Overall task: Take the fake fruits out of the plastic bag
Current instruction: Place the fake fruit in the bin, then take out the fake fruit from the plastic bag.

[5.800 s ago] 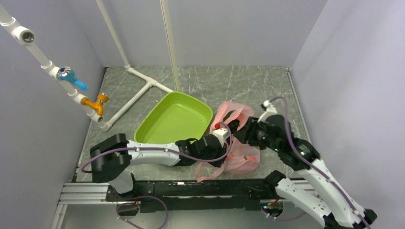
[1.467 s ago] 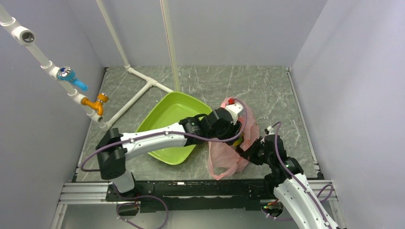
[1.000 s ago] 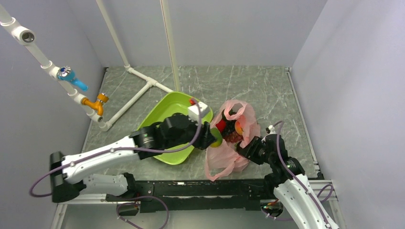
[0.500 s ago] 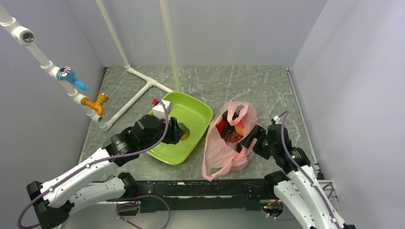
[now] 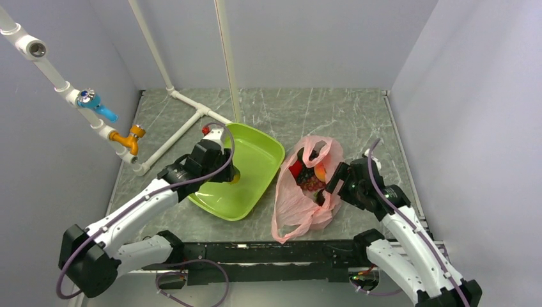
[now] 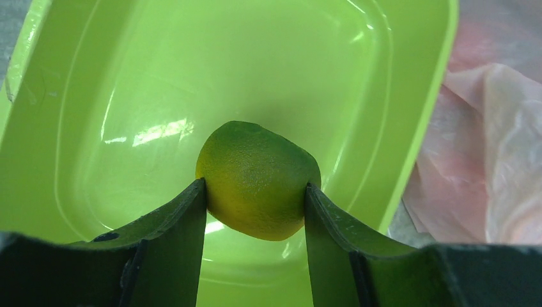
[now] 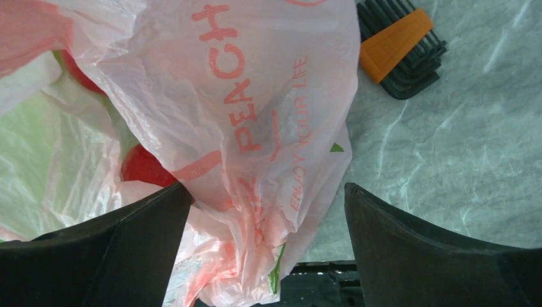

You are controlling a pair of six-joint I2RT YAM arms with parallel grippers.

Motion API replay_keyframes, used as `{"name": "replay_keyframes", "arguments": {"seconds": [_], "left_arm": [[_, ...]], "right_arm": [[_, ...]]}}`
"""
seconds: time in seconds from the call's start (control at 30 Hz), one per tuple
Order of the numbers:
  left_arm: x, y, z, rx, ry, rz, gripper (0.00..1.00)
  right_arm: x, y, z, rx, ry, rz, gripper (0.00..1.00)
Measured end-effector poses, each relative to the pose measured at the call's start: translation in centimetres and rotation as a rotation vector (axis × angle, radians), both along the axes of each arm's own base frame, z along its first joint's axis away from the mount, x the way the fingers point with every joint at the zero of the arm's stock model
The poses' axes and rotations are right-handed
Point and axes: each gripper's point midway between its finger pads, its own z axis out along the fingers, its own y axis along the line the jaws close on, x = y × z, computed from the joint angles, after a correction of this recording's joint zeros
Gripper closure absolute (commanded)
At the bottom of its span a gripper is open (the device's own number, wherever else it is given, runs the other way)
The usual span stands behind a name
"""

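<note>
The left gripper [image 6: 255, 187] pinches a round green plastic fruit [image 6: 255, 169] over the lime-green plastic tray [image 6: 96, 96], apparently to release it there. The right gripper [image 7: 265, 195], spread wide, straddles the translucent pink plastic bag [image 7: 255, 96], probably to steady it.

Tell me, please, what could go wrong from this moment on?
1. The green fruit is round and glossy, pinched only at its sides by the left fingers above the tray; once released it may roll or bounce out.
2. The right fingers stand open around the bag without gripping it, so the thin bag could slump over the fruits inside.
3. Hex keys lie beside the bag; dragging it might catch them.
</note>
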Motion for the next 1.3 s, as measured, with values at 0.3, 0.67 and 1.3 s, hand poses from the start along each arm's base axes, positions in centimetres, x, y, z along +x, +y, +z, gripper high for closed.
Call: {"name": "replay_keyframes", "arguments": {"seconds": [0.3,0.67,1.3], "left_arm": [[1.6,0.7,-4.4,0.06,0.124,0.045,0.55],[0.0,-0.2,-2.4,-0.064,0.087,-0.001,0.01],[-10.1,-14.7,9.6,-0.582,-0.118,-0.575,0.24]], "right_arm": [[0.5,2.3,-0.9,-0.155,-0.011,0.143,0.13],[2.7,-0.3,0.9,-0.254,-0.138,0.003,0.2],[2.7,-1.8,1.3,-0.224,-0.238,-0.099,1.0]]}}
